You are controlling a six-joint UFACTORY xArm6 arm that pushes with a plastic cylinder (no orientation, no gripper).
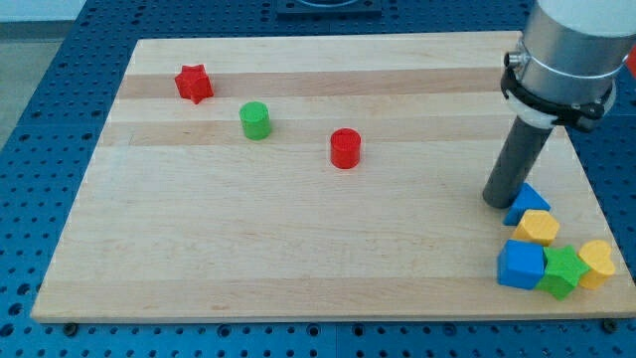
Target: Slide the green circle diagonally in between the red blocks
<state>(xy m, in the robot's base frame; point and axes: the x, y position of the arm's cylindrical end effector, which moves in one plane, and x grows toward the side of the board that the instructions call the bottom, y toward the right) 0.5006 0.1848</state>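
The green circle (255, 120) is a short green cylinder on the wooden board (298, 249), in the upper left part of the view. A red star block (194, 84) lies up and to its left. A red cylinder (345, 148) lies down and to its right. The green circle sits roughly on the line between the two red blocks, apart from both. My tip (498, 200) is far to the right, touching or nearly touching the left side of a blue triangle block (527, 202).
A cluster sits at the board's lower right: a yellow hexagon block (538, 228), a blue cube (522, 265), a green star block (563, 270) and a yellow heart block (597, 262). The board's right edge is close by.
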